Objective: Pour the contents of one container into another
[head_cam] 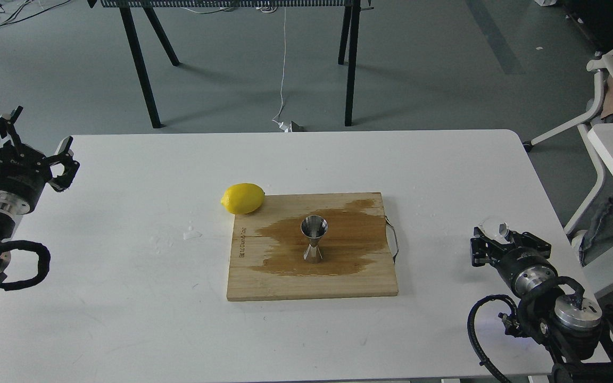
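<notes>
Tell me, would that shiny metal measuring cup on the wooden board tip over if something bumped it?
Probably, yes. The jigger stands upright on a small base with a narrow waist and a wider open top, so a sideways nudge could topple it. The board under it has a dark wet-looking patch, which may let it slide. Being metal, it likely wouldn't break.

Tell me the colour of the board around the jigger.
Dark, wet-looking brown around the jigger; the rest of the board is pale wood. Seen in the head view.
</notes>
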Available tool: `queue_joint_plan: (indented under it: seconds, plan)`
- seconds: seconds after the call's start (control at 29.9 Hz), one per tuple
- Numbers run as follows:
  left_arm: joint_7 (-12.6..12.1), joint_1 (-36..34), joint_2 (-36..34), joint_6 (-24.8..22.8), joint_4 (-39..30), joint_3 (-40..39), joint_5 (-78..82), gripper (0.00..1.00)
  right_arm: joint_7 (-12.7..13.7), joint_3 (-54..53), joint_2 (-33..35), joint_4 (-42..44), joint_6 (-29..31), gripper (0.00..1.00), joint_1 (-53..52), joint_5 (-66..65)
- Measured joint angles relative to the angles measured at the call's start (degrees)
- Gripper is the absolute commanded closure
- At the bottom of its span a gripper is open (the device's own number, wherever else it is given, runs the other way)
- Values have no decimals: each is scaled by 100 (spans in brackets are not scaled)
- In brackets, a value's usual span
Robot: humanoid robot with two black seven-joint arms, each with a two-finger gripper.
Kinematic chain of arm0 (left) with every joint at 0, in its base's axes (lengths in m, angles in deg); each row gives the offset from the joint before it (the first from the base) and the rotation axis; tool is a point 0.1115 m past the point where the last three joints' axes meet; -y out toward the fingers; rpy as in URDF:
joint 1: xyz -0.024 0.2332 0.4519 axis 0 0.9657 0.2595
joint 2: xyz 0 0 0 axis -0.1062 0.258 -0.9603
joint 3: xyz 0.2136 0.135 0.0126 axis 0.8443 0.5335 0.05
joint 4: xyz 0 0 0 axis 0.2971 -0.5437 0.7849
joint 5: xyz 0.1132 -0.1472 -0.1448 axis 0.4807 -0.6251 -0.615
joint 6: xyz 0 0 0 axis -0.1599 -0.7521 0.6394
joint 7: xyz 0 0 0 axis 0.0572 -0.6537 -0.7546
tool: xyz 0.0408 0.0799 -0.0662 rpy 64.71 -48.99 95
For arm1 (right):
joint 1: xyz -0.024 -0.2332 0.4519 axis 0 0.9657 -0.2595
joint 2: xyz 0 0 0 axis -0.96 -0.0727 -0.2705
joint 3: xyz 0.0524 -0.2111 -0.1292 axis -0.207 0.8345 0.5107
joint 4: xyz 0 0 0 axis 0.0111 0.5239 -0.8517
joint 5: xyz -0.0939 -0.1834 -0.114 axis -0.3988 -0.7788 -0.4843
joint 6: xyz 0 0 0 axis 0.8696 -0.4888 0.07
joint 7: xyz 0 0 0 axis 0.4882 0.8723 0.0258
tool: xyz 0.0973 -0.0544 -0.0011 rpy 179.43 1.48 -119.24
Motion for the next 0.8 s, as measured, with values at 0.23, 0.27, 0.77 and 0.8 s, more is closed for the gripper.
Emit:
queue_joint_plan:
  seconds: [0.23,0.27,0.77,0.8]
  plan:
    - [0,24,0,0,-1,0,0,8,9,98,-42,19,-19,45,-34,-8]
    - [0,24,0,0,-1,0,0,8,9,140,-43,21,-19,45,-39,-8]
    - [0,26,-1,0,0,0,0,8,1,246,-43,92,-19,18,-81,-10]
    - [0,26,-1,0,-1,0,0,8,0,246,-42,83,-19,12,-76,-10]
